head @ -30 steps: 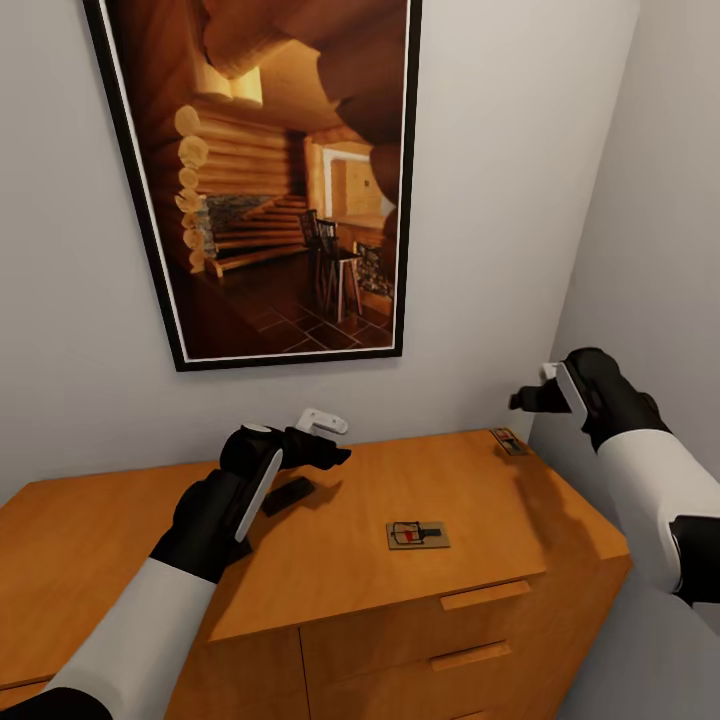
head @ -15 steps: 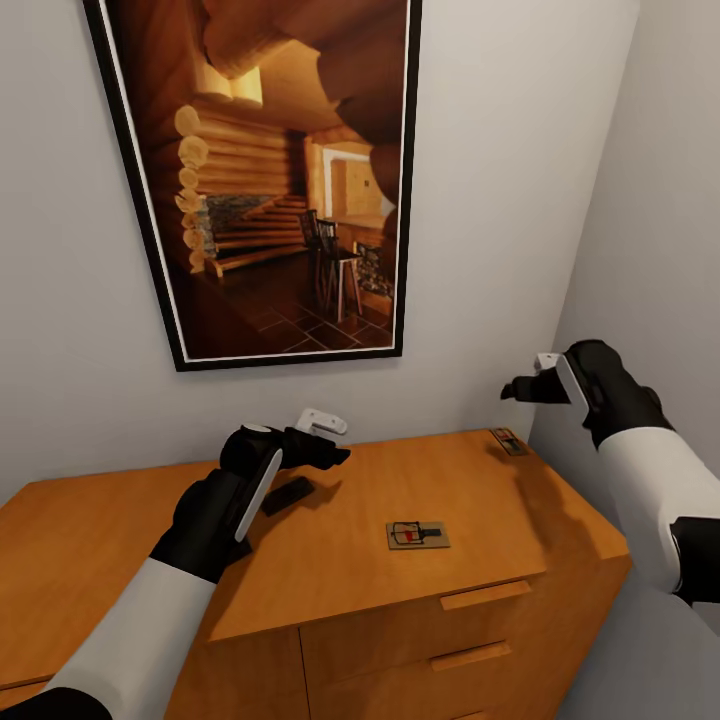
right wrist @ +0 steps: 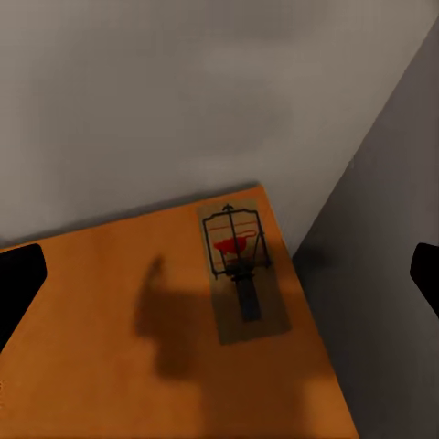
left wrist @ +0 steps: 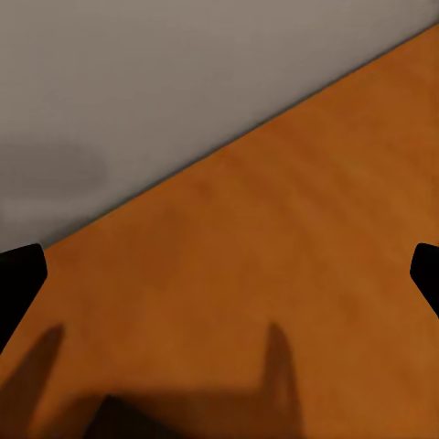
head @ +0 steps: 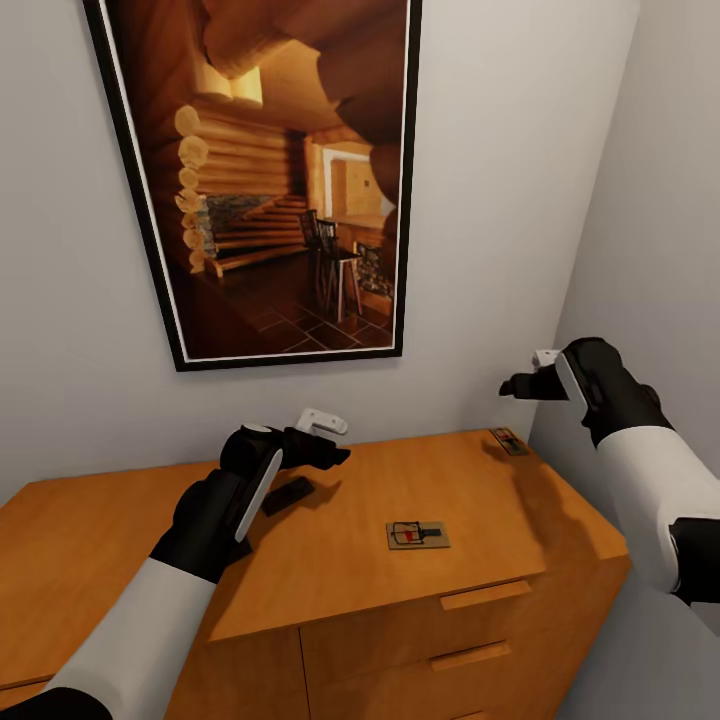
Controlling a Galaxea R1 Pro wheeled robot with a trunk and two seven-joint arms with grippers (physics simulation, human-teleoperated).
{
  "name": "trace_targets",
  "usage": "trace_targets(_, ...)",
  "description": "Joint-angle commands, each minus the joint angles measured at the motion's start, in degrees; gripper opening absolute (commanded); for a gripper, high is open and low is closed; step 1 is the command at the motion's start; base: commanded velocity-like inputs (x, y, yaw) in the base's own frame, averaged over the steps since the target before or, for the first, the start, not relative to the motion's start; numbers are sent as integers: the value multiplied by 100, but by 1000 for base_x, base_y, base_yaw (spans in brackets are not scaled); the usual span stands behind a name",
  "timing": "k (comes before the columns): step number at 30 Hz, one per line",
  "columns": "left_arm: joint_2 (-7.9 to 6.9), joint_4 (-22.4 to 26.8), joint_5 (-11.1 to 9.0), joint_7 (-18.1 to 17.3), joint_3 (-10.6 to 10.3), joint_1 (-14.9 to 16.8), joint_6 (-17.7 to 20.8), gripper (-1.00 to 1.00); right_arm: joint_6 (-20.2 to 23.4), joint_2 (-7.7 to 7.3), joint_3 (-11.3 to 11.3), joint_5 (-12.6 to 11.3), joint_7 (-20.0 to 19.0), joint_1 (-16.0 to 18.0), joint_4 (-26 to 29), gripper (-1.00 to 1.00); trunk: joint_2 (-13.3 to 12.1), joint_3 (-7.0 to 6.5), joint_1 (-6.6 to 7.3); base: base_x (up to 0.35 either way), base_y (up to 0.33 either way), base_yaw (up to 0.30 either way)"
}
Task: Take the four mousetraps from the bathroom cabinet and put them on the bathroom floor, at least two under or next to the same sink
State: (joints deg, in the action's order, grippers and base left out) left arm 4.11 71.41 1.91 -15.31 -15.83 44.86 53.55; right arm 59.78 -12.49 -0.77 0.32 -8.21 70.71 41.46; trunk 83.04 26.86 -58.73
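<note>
Two mousetraps lie on the orange-brown cabinet (head: 340, 560). One mousetrap (head: 418, 534) sits near the front middle of the top. The other mousetrap (head: 508, 440) lies in the far right corner by the walls, and it appears in the right wrist view as a tan board with a red mark (right wrist: 240, 270). My right gripper (head: 518, 385) hovers open, well above that corner trap, and holds nothing. My left gripper (head: 335, 440) is open and empty just above the cabinet top near the back wall, left of both traps. The left wrist view looks down on the bare cabinet top (left wrist: 274, 274).
A large framed picture (head: 270, 180) of a log interior hangs on the back wall above the cabinet. A grey side wall (head: 660, 250) closes in the right, close to my right arm. Drawer pulls (head: 484, 594) show on the cabinet front.
My right gripper has risen a little and drifted slightly left above the corner mousetrap. The left arm and both traps have not moved.
</note>
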Motion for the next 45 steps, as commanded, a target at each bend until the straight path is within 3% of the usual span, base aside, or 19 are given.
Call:
trace_targets(1,2,4,21,-23,1,5,24,100,22,-3,-7,8,-21,4,6,100,4,7,0,0,0,0)
trace_targets(17,-6,4,15,-23,1,5,24,100,22,21,-9,9,-22,4,11,100,4,7,0,0,-118,0)
trace_targets(45,-6,4,15,-33,1,5,24,100,22,51,-1,-33,-34,4,11,100,4,7,0,0,-9,0)
